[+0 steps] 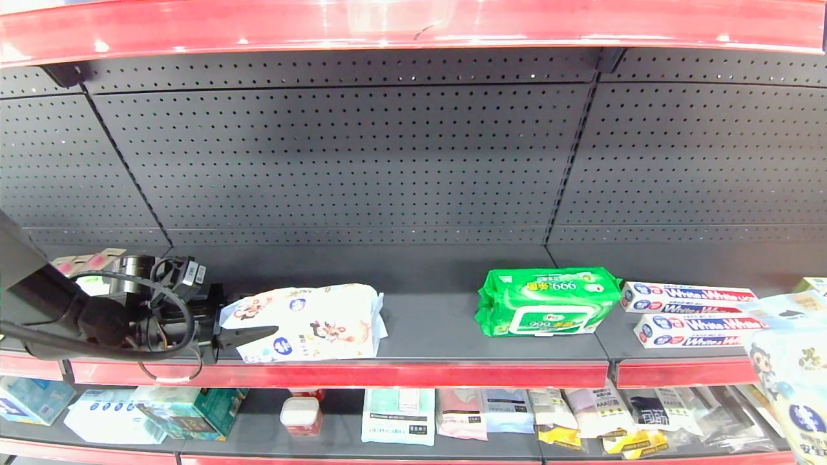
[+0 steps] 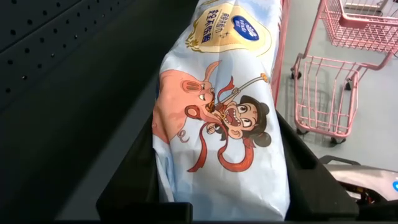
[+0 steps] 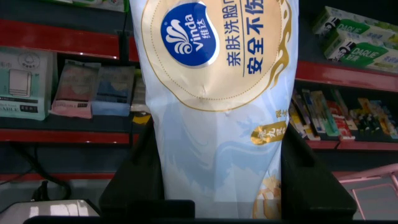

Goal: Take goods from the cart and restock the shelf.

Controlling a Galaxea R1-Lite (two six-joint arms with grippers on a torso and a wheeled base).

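Dark perforated pegboard [image 1: 349,161] backs a grey shop shelf [image 1: 426,323] edged with a red price rail [image 1: 387,373]. In the head view the left arm lies nearly level across the shelf's left end. Its left claw [image 1: 240,323] is clamped on a cartoon-printed pack [image 1: 310,323], which appears to rest on its side on the shelf board near the front edge. Well apart to the right lie a green wet-wipe pack [image 1: 546,302] and, just beside it, two toothpaste boxes [image 1: 691,313]. At the right edge a second pack [image 1: 788,387] of the same kind is held up in front of the shelf, lower than the board. The lower shelf [image 1: 258,420] carries assorted small goods. From the left wrist view, the cartoon-printed pack runs lengthwise between the two dark fingers, pinched on both sides, with the shelf board along one side and the pink cart [image 2: 336,81] on the floor beyond. From the right wrist view, the right claw [image 3: 221,180] grips the second pack the same way, with stocked shelves behind it. The step in hand looks like setting the first pack down. The next move calls for the left fingers to part and the arm to draw straight back without dragging the soft pack off the edge. The right arm must then lift its pack to board height and carry it into the bare stretch between the first pack and the wet wipes.
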